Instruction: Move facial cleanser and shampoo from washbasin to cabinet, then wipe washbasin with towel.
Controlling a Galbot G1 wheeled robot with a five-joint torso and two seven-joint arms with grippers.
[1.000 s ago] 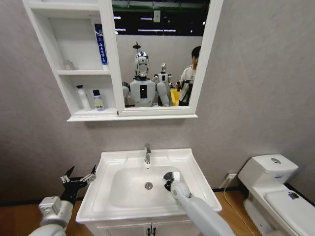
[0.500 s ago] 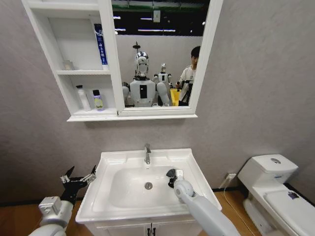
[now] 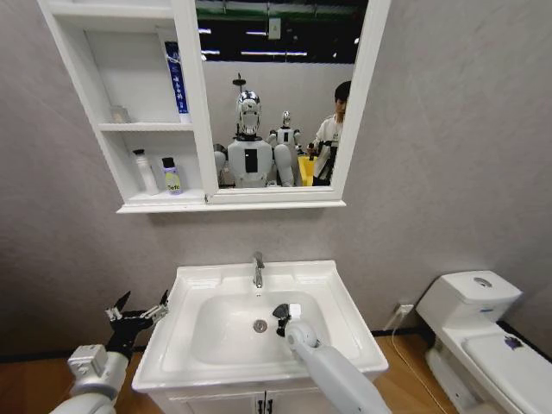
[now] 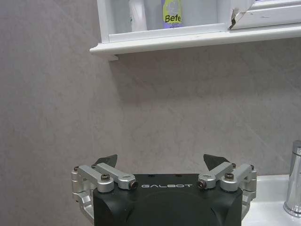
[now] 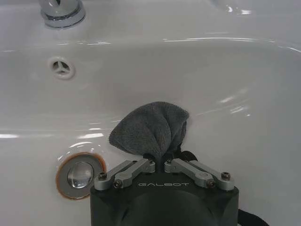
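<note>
right gripper (image 5: 162, 162) sits low inside the bowl of the white rectangular ceramic washbasin (image 3: 336, 297), just right of the metal drain (image 5: 80, 173), jaws pinching the small dark grey towel (image 5: 150, 129) against the bowl surface. the chrome tap (image 3: 258, 269) stands at the far rim. left gripper (image 3: 136, 314) hangs left of the washbasin, apart from it, jaws spread. on the bottom shelf of the white wall-hung cabinet (image 3: 155, 205) stand a white bottle (image 3: 145, 172) and a purple-labelled bottle (image 3: 172, 176), side by side.

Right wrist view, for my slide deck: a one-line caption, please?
Right gripper shut on the grey towel inside the washbasin, beside the drain.
</note>
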